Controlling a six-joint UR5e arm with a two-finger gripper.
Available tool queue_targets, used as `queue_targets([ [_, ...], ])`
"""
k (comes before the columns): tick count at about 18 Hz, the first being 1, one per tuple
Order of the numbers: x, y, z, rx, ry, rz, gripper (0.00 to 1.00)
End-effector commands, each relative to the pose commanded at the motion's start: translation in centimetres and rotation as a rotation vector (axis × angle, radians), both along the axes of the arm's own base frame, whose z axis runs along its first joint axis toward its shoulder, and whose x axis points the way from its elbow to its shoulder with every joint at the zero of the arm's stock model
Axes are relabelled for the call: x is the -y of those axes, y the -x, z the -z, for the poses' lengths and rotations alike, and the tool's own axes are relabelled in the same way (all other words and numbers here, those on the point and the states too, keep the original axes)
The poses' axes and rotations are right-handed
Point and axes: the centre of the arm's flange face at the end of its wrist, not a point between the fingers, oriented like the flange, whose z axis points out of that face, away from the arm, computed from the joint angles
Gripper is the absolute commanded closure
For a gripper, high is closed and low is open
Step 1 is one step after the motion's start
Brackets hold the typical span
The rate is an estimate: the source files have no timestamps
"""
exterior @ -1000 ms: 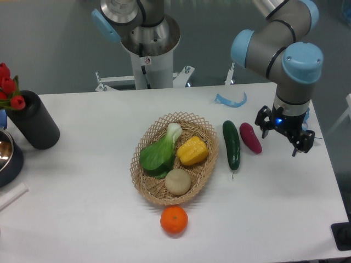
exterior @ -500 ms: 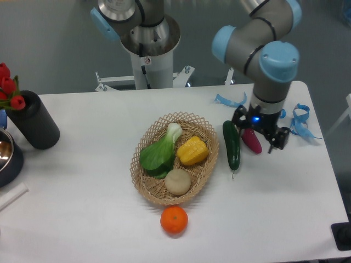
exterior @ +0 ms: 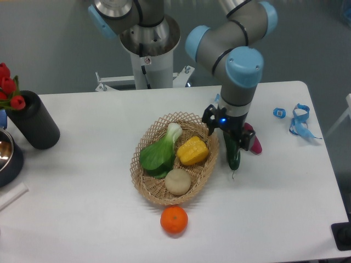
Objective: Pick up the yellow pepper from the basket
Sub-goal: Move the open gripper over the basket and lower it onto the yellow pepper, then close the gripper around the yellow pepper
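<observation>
Gripper (exterior: pixel 227 132) now slid left, over the cucumber (exterior: pixel 232 155), open and empty. Yellow pepper (exterior: pixel 192 150) at nine o'clock from it, in the basket (exterior: pixel 143 181). Nearly there.

You can't tell if the gripper (exterior: pixel 226 135) jaws are open. It hides pt of the cucumber (exterior: pixel 232 154) & purple veg (exterior: pixel 253 140). Bowl (exterior: pixel 7 156) cut off at left.

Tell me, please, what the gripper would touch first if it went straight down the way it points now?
Most likely the cucumber: the gripper points down over its upper end, just right of the basket rim. The purple vegetable lies close to its right. Depth from this single view is uncertain, so the basket edge cannot be ruled out.
</observation>
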Motion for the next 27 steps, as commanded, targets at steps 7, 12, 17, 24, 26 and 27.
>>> queue_targets([
  [7, -0.6, -1.6, 2.5, 0.041, 0.026, 0.028, 0.01],
  [12, -1.4, -2.4, 3.6, 0.059, 0.039, 0.046, 0.04],
  [17, -1.2, -2.6, 3.9, 0.064, 0.046, 0.048, 0.04],
  [24, -1.1, -2.9, 4.4, 0.07, 0.057, 0.049, 0.09],
  [26, -1.0, -2.9, 4.6, 0.071, 0.059, 0.049, 0.17],
  [27, -1.0, -2.9, 4.7, 0.072, 0.062, 0.049, 0.19],
])
